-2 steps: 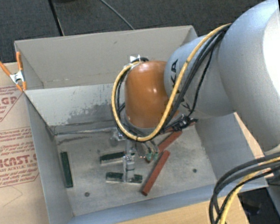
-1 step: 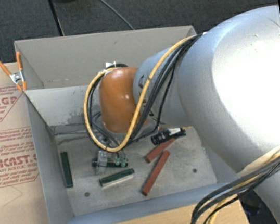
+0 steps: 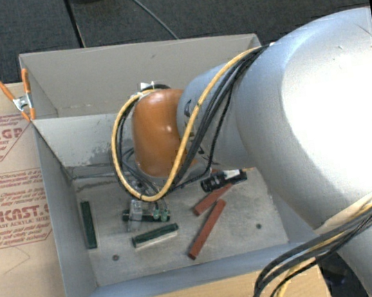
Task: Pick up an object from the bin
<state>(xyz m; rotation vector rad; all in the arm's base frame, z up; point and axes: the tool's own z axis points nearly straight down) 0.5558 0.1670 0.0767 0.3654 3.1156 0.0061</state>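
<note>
Looking into the bin (image 3: 64,219), we see the hand (image 3: 144,215) low beside a dark green stick (image 3: 155,235) mid-floor, can't tell if it's open or gripping anything, and we'd guess that stick's light, stiff, best pinched mid-length.

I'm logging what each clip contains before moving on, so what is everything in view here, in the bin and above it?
Bin: one, grey metal, middle of the view.
Bars: two, dark green. The left bar lies near the left wall, and the front bar lies just in front of the gripper.
Sticks: two, reddish brown, right of centre. The long stick lies slanted, with the short stick just behind it.
Marker-like thing: one, black, behind the sticks, close to the arm.
Gripper: one, dark, low over the floor's centre.
Orange cover: one, above the gripper.
Cables: several, yellow and black, looped round the cover.
Arm: one, silver, coming in from the right.
</note>
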